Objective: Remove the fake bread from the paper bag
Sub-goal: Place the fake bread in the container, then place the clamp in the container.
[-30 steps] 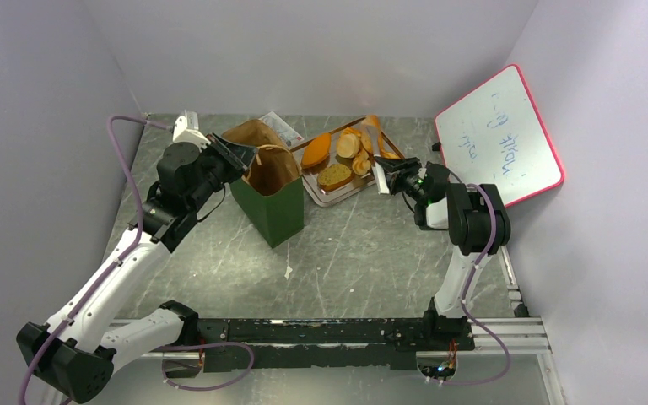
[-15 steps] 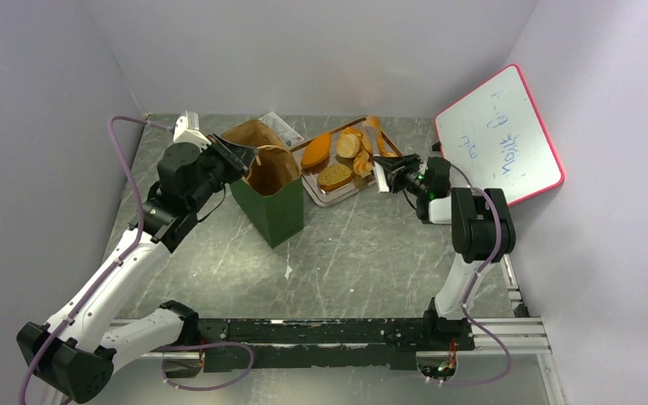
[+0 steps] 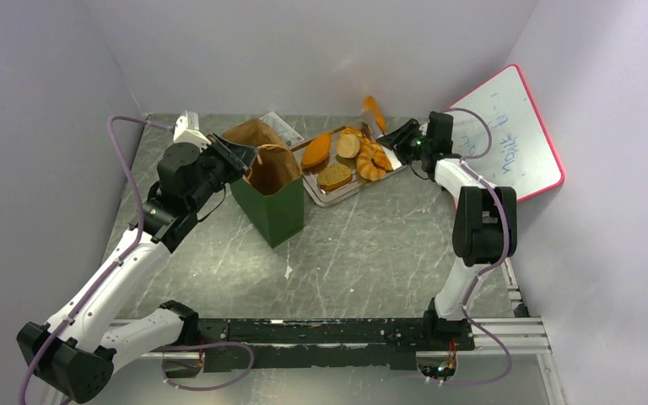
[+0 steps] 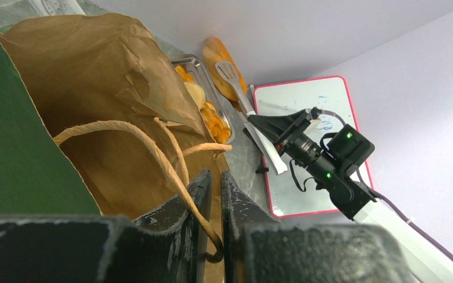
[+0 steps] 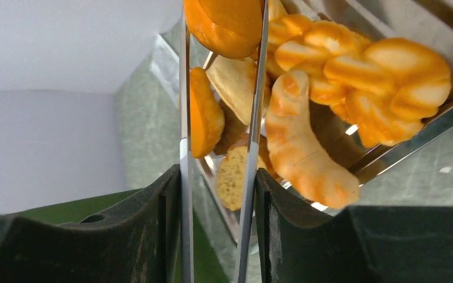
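Late unloading: left jaws clamped on paper bag (image 3: 278,211) handle (image 4: 124,127); right jaws pinching tongs (image 5: 250,147) carrying orange piece (image 3: 374,110) over far edge of tray (image 3: 346,192); other fake bread (image 3: 316,150) lying there; next, probably: lower, release.

Pale lilac walls (image 3: 304,51) — grey marbled tabletop (image 3: 371,245) below.

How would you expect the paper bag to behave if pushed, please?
Likely tips easily: the bag stands tall and narrow. Its creased paper walls would probably buckle. The left tool pinching its handle should steady it.
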You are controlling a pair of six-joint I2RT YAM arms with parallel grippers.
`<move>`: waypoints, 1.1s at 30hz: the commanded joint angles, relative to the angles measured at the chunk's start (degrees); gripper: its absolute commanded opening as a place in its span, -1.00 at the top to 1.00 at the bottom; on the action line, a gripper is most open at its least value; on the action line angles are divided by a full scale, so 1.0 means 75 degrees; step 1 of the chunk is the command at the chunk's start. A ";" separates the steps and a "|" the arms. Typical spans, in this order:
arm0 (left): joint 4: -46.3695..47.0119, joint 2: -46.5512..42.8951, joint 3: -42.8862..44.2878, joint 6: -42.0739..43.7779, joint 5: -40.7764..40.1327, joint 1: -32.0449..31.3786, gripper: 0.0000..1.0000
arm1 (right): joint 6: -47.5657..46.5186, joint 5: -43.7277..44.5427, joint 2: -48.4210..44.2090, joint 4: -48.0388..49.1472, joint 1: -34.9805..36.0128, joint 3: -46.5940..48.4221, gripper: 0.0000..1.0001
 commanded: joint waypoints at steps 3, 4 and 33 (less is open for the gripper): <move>0.0333 -0.0017 -0.0031 -0.0044 0.0245 0.0038 0.86 | -0.2245 0.0894 0.0536 -0.1749 0.0453 0.0973 0.35; 0.0336 -0.0015 -0.0021 -0.0044 0.0239 0.0038 0.86 | -0.2364 0.1068 0.0572 -0.1857 0.0549 0.1014 0.35; 0.0283 0.0045 0.0016 -0.0076 0.0287 0.0038 0.86 | -0.2623 0.2188 0.0065 -0.2279 0.0892 0.0506 0.00</move>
